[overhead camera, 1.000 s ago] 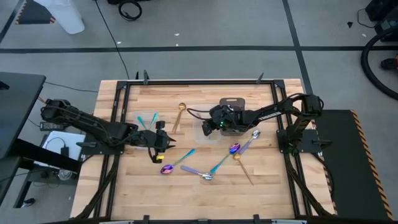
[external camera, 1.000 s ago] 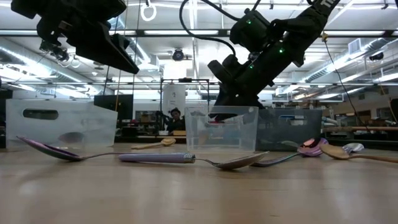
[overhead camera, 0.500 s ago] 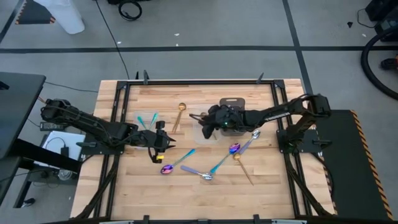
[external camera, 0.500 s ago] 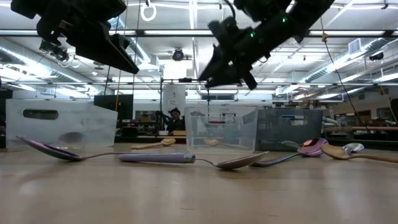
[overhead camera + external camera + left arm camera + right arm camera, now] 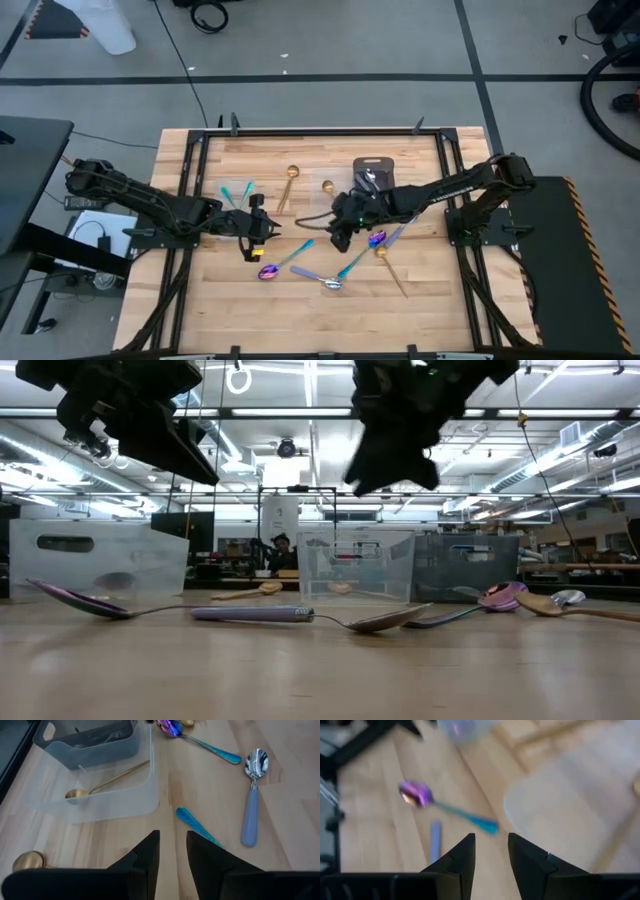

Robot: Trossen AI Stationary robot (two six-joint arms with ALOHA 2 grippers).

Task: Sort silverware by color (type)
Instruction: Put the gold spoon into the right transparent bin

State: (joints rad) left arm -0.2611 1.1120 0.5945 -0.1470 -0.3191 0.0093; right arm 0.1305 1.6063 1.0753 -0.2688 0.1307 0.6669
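Gold sorting looks started: from above I see one gold spoon inside the clear container, another gold spoon loose near it, and iridescent spoons scattered mid-table. Right gripper hangs over these; left gripper waits near the teal-handled pieces. Low view: utensils lie flat, most unsorted. Left wrist: fingers parted, nothing between them. Right wrist: fingers parted, empty, above a purple spoon. I judge most sorting remains.
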